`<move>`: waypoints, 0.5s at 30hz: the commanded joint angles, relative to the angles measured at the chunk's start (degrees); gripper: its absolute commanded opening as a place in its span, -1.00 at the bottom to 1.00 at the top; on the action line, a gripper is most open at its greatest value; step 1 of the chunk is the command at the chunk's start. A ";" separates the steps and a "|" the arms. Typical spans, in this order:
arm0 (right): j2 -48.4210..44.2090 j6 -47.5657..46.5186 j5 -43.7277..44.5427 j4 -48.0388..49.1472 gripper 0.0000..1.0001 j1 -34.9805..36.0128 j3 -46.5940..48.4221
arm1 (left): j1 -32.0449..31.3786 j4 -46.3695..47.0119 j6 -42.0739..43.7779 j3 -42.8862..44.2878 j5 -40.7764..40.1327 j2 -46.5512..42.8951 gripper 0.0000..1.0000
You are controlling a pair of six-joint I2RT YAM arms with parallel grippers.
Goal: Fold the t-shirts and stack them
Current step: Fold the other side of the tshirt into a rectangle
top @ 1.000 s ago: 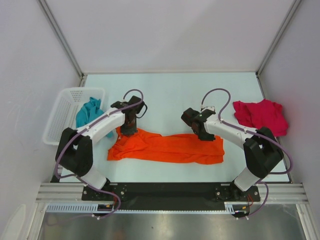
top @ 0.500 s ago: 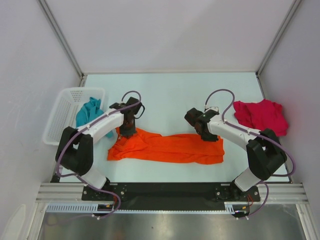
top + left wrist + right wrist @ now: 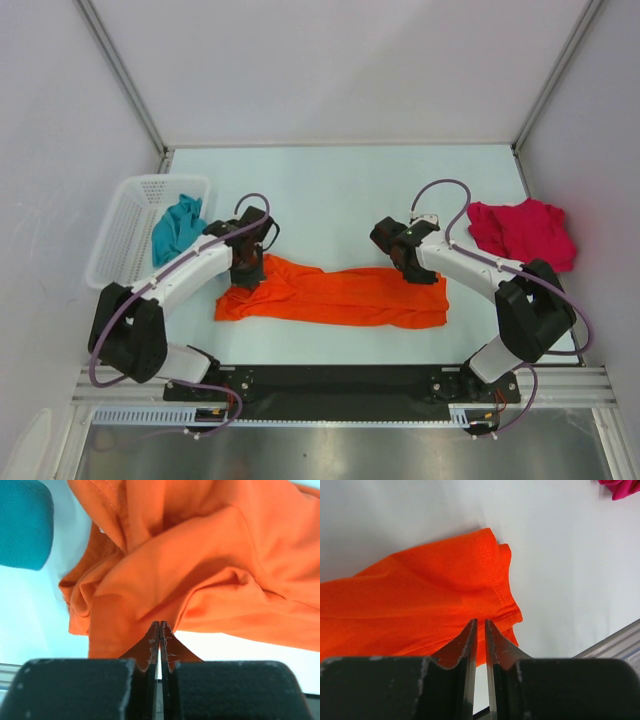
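Observation:
The orange t-shirt (image 3: pixel 335 297) lies stretched in a long strip left to right across the near part of the table. My left gripper (image 3: pixel 248 272) hovers above its left end. In the left wrist view its jaws (image 3: pixel 160 624) are shut, with orange folds (image 3: pixel 210 570) lying loose below the tips. My right gripper (image 3: pixel 418 270) is at the shirt's upper right corner; its jaws (image 3: pixel 481 621) are nearly together, empty above the cloth. The crimson t-shirt (image 3: pixel 522 232) lies crumpled at the far right. The teal t-shirt (image 3: pixel 178 226) hangs over the basket's side.
A white mesh basket (image 3: pixel 132 215) stands at the left edge of the table, close behind my left arm. The metal frame rail (image 3: pixel 340 382) runs along the near edge, and white walls close off the left, right and back.
My left arm has swung outward to the left, and its gripper has shifted slightly left and nearer over the orange cloth. The right gripper has edged slightly right.

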 commanded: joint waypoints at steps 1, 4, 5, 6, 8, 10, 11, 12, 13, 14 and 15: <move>-1.93 0.23 1.03 -0.65 -0.67 0.10 -0.15 | -1.60 -1.17 -1.38 -0.83 2.65 -3.23 -0.95; -2.02 0.23 1.03 -0.56 -0.67 0.10 -0.23 | -2.74 -0.91 -2.00 -2.76 2.92 -3.49 -0.95; -2.11 0.31 1.12 -0.56 -0.67 0.10 -0.23 | -2.83 -0.73 -2.17 -3.20 3.01 -3.58 -0.95; -2.11 0.14 1.12 -0.65 -0.67 0.10 -0.23 | -2.92 -0.56 -2.35 -3.64 3.01 -3.49 -0.95; -2.11 0.14 1.12 -0.56 -0.67 0.19 -0.23 | -2.92 -0.03 -2.17 -4.00 2.31 -3.41 -0.95; -2.11 0.14 1.21 -0.65 -0.67 0.10 -0.15 | -2.92 0.23 -2.00 -3.04 2.04 -2.27 -0.95; -2.11 0.14 1.21 -0.74 -0.67 0.10 -0.15 | -2.92 0.41 -1.91 -2.69 2.30 -1.74 -0.95; -2.28 0.14 1.21 -0.65 -0.67 0.10 -0.15 | -3.01 0.59 -1.82 -2.42 2.65 -0.95 -0.96; -2.37 0.23 1.30 -0.82 -0.67 0.10 -0.15 | -3.01 0.85 -1.82 -2.16 3.09 -0.68 -0.96; -2.46 0.23 1.30 -0.91 -0.67 0.10 -0.23 | -3.01 1.03 -1.82 -2.24 3.62 -0.68 -0.96; -2.72 0.23 1.38 -0.91 -0.67 0.10 -0.23 | -3.01 1.03 -1.91 -2.42 4.67 -0.77 -0.96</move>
